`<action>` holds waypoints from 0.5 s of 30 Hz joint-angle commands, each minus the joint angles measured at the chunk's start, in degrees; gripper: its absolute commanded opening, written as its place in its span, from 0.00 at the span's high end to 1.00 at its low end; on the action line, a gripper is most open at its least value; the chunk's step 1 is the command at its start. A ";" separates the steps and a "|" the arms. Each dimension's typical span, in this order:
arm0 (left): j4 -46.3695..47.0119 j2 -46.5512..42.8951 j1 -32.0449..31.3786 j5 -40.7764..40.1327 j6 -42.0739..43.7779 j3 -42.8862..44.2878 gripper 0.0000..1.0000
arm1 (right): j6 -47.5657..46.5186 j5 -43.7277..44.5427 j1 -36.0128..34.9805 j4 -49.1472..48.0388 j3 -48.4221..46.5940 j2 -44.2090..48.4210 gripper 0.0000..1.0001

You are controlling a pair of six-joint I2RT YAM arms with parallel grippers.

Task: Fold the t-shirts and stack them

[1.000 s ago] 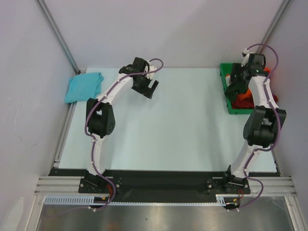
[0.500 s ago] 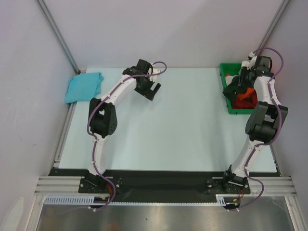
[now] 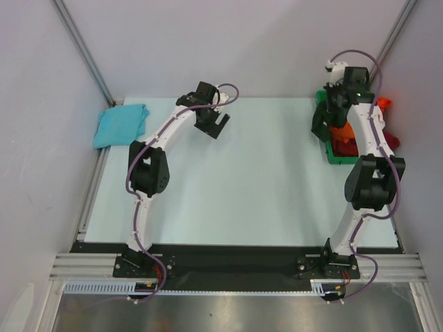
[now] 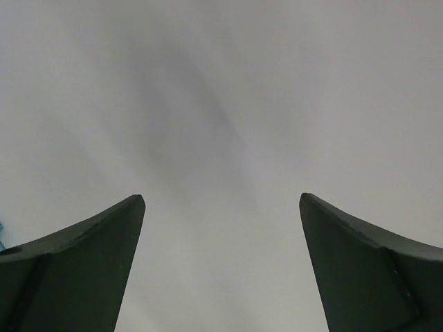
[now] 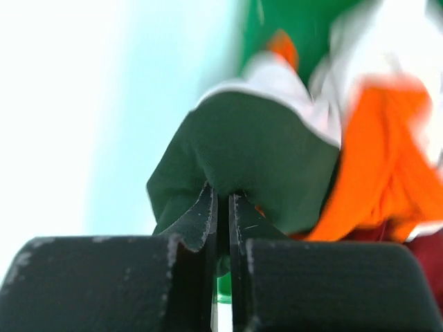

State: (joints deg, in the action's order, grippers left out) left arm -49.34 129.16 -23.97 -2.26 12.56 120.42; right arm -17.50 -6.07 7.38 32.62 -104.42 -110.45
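Observation:
My right gripper (image 5: 223, 192) is shut on the dark green sleeve (image 5: 242, 149) of the cream t-shirt (image 5: 294, 86), pinching a bunch of cloth between its tips. In the top view the right gripper (image 3: 322, 123) hangs over the left edge of the green bin (image 3: 334, 158). An orange t-shirt (image 5: 374, 173) and a dark red one (image 5: 423, 257) lie just right of the sleeve. A folded teal t-shirt (image 3: 121, 124) rests at the table's far left. My left gripper (image 3: 217, 128) hovers open over the back middle of the table, with only bare table between its fingers (image 4: 104, 249).
The green bin sits at the back right corner with orange cloth (image 3: 384, 103) spilling over its far rim. Grey walls close in on the left, back and right. The pale table (image 3: 263, 180) stretches between the two arms.
My right gripper has closed on the dark green sleeve and swung up and left toward the bin's left edge, pulling the cloth with it. The left arm has barely shifted.

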 commanded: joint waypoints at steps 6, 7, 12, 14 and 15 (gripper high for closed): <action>3.46 -0.23 3.31 -5.73 0.63 5.17 0.00 | -9.04 2.73 -13.34 -7.66 -13.95 10.96 1.00; 3.55 -0.23 3.83 -6.08 0.54 5.17 0.00 | -9.22 2.38 -14.75 -7.49 -15.53 10.87 1.00; 4.16 -1.11 5.86 -7.75 -0.16 4.74 0.00 | -12.56 1.32 -22.92 -9.24 -22.93 11.57 1.00; 4.52 -1.54 6.74 -8.63 -0.25 4.65 0.00 | -12.39 1.41 -25.55 -9.68 -24.94 11.66 1.00; 4.60 -1.55 7.09 -9.25 -0.25 4.56 0.00 | -12.21 1.41 -26.27 -9.68 -25.65 11.75 1.00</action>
State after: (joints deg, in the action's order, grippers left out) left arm -46.39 129.23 -17.91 -8.93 12.53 123.46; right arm -27.92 -3.92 -16.38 28.49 -125.64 -101.80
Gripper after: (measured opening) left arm 0.996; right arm 0.041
